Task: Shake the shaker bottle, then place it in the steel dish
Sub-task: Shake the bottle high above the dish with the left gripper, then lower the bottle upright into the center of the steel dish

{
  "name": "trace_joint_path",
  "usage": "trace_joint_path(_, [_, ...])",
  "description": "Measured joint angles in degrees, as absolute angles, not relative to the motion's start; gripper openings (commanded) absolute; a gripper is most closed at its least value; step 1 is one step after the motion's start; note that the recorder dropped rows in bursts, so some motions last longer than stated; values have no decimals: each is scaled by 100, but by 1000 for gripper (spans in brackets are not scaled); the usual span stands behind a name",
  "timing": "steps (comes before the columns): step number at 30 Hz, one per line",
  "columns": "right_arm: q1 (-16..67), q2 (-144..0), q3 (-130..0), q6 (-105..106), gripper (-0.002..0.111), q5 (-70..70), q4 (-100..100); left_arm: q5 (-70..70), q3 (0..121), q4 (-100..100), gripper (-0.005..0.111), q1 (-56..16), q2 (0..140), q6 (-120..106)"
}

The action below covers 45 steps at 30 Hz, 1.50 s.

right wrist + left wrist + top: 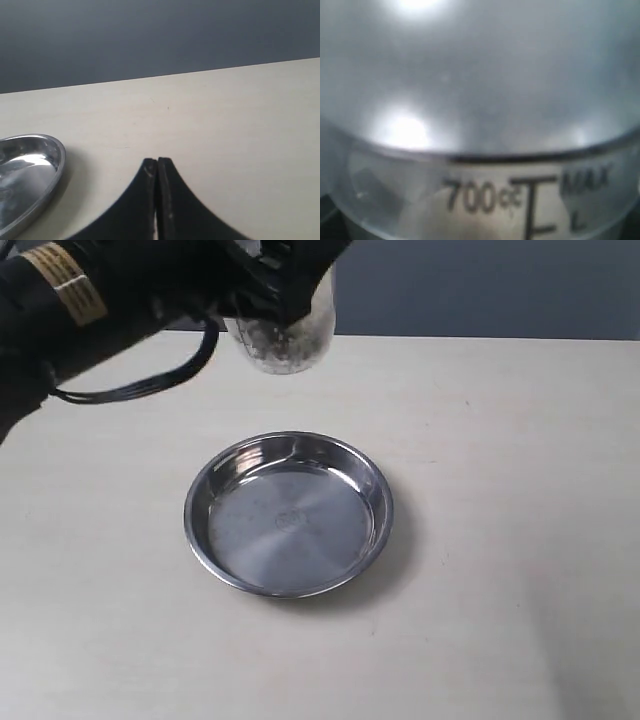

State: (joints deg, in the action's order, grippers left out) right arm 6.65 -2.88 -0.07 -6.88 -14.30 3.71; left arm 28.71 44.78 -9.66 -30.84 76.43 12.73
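Note:
The shaker bottle hangs in the air at the top of the exterior view, above and behind the steel dish, with dark grains showing in its clear lower part. My left gripper is shut on it, black fingers wrapped over its middle. In the left wrist view the bottle fills the picture, its frosted dome over a clear wall marked "700cc" and "MAX"; the fingers are hidden there. The empty dish lies flat on the table. My right gripper is shut with nothing in it, low over the table beside the dish.
The pale table runs to a back edge against a dark grey wall. My left arm with its black cables reaches in from the upper left over the table.

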Motion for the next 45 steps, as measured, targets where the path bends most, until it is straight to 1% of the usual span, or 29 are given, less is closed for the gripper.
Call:
trace_joint_path(2, [665, -288, -7, -688, -1, -1430, 371, 2937, 4162, -789, 0, -3084, 8139, 1306])
trace_joint_path(5, [665, -288, -7, -688, -1, -1430, 371, 2368, 3670, -634, 0, -3084, 8884, 1580])
trace_joint_path(7, [665, -288, -7, -688, -1, -1430, 371, 2322, 3611, -802, 0, -3084, 8845, 1685])
trace_joint_path(10, [665, -288, -7, -688, -1, -1430, 371, 3117, 4343, -1044, 0, -3084, 7916, 1499])
trace_joint_path(13, [665, -288, -7, -688, -1, -1430, 371, 3140, 4162, -956, 0, -3084, 8238, 1474])
trace_joint_path(14, [665, -288, -7, -688, -1, -1430, 371, 2725, 3928, -881, 0, -3084, 8685, 1504])
trace_joint_path(15, [665, -288, -7, -688, -1, -1430, 371, 2622, 3867, -881, 0, -3084, 8771, 1557])
trace_joint_path(16, [665, -288, -7, -688, -1, -1430, 371, 2677, 3879, -985, 0, -3084, 8670, 1715])
trace_joint_path(18, [665, -288, -7, -688, -1, -1430, 371, 3139, 4278, -1168, 0, -3084, 8107, 1775])
trace_joint_path(20, [665, -288, -7, -688, -1, -1430, 371, 3338, 4416, -1240, 0, -3084, 7948, 1763])
trace_joint_path(22, [665, -288, -7, -688, -1, -1430, 371, 3414, 4212, -1192, 0, -3084, 8208, 1786])
trace_joint_path(25, [665, -288, -7, -688, -1, -1430, 371, 3297, 3490, -1132, 0, -3084, 9242, 1924])
trace_joint_path(32, [665, -288, -7, -688, -1, -1430, 371, 4453, 3464, -1414, 0, -3084, 9132, 1906])
trace_joint_path(41, [665, -288, -7, -688, -1, -1430, 371, 4637, 3462, -1471, 0, -3084, 9132, 1566])
trace_joint_path(45, [665, -288, -7, -688, -1, -1430, 371, 4856, 3462, -1014, 0, -3084, 9430, 1234])
